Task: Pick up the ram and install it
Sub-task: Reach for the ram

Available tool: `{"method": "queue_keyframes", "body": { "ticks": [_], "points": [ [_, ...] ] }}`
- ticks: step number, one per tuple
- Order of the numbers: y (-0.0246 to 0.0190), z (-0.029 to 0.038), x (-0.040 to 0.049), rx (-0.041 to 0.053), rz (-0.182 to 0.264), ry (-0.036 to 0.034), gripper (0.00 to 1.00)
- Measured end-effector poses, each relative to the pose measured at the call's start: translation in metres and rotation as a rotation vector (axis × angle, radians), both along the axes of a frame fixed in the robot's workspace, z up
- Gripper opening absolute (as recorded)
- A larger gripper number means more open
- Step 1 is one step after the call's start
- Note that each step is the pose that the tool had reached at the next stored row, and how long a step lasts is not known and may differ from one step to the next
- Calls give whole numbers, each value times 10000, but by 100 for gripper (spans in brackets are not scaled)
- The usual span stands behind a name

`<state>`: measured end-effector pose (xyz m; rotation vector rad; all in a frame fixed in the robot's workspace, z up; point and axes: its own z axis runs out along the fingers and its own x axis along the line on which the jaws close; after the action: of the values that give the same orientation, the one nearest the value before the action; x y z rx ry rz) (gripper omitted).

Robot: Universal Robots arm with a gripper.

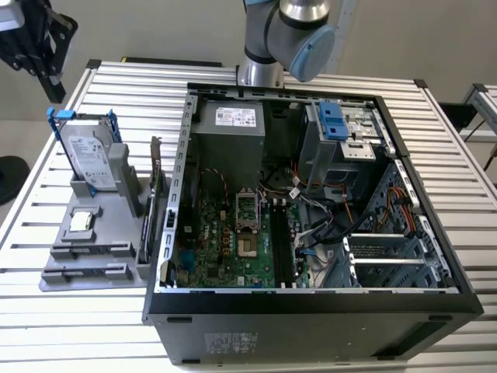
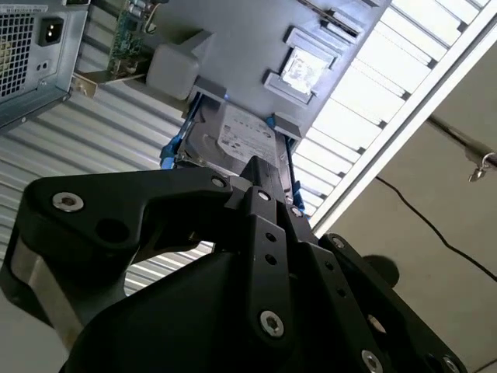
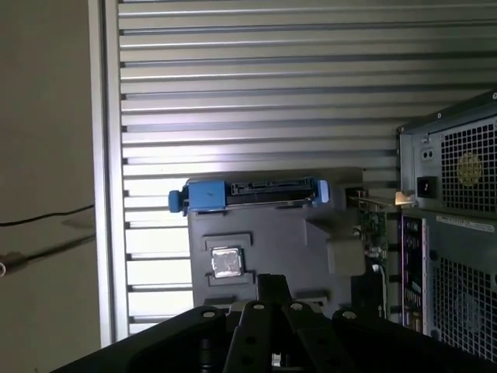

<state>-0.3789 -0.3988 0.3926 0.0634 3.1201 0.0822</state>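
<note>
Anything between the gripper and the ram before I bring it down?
Nothing visible covers the ram from above. The gripper hangs high at the exterior view's upper left. The upright hard drive stands between them, so it would block a low sideways path.

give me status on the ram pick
gripper up off the table, fingers shut, empty. ram in gray holder beside the case, untouched. hard drive upright in same holder.
</note>
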Motion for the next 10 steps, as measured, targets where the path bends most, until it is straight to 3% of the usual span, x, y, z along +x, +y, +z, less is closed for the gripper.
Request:
{"method": "queue_keyframes", "body": {
  "ticks": [10],
  "points": [
    [0,0,-82,5,346,-1,0]
  ]
}}
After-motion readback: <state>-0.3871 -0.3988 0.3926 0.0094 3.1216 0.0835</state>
